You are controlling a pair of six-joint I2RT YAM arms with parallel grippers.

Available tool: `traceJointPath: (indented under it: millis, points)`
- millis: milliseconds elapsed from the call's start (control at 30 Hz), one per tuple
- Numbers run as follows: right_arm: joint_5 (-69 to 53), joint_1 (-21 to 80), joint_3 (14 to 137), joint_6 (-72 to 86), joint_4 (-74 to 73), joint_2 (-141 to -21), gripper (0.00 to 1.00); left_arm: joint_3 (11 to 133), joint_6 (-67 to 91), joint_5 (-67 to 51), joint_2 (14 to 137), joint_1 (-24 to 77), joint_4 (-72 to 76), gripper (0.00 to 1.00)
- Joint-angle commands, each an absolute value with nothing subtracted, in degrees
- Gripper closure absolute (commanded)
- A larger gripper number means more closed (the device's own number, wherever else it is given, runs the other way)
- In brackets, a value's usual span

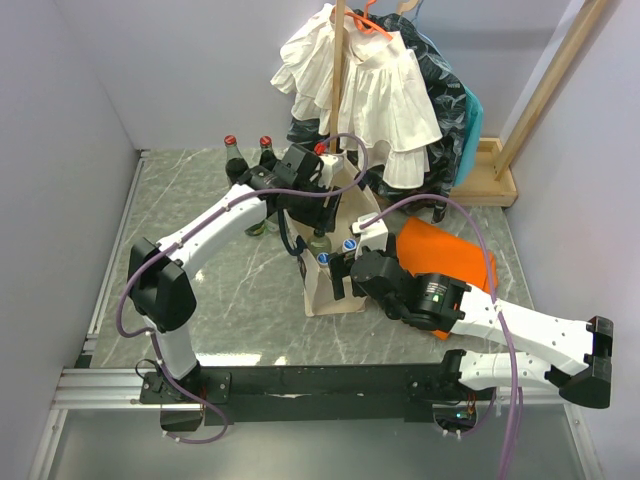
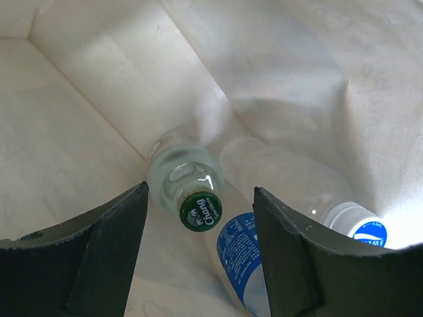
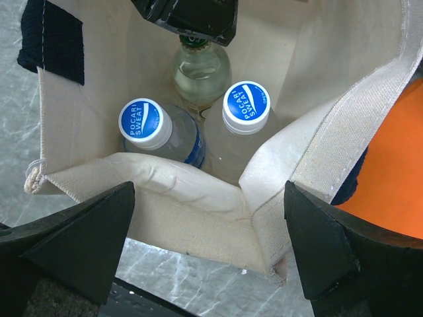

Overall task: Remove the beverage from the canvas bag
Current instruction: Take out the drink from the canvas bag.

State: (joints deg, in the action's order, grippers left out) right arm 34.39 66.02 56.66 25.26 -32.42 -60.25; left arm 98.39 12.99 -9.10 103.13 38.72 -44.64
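Counting first, we see one canvas bag point(image 1: 327, 295) in the middle of the table point(image 1: 250, 295). It holds three drinks: one glass bottle point(image 3: 201, 69) with a green cap and two plastic bottles point(image 3: 246, 107) with blue and white caps. The glass bottle sits at 12 o'clock from the two blue caps. Two red-capped bottles point(image 1: 232, 158) stand outside the bag, at 11 o'clock from it. A third red dot near them is too small to tell. One orange cloth point(image 1: 455, 255) lies at 3 o'clock.

Only the left wrist view lets us read the green cap. It shows the left gripper point(image 2: 200, 195) down inside the bag, its fingers apart on each side of that cap and not touching it. We find just one blue cap there.

The right wrist view shows all three caps. The right gripper point(image 3: 208, 191) is spread wide, with the bag's near wall between its fingers. We cannot tell if they touch the cloth. From above, the arms hide much of the bag.
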Motion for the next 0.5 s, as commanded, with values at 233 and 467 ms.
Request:
traceJointPath:
  millis: [233, 467]
  points:
    - [32.17, 66.53, 54.49, 26.98, -37.09, -60.82, 0.00, 100.28, 13.80, -7.03, 104.76, 39.11, -47.63, 0.34]
    - [31.99, 66.53, 54.32, 26.98, -36.83, -60.82, 0.00, 100.99, 13.45, -7.82, 106.70, 39.46, -48.95, 0.36]
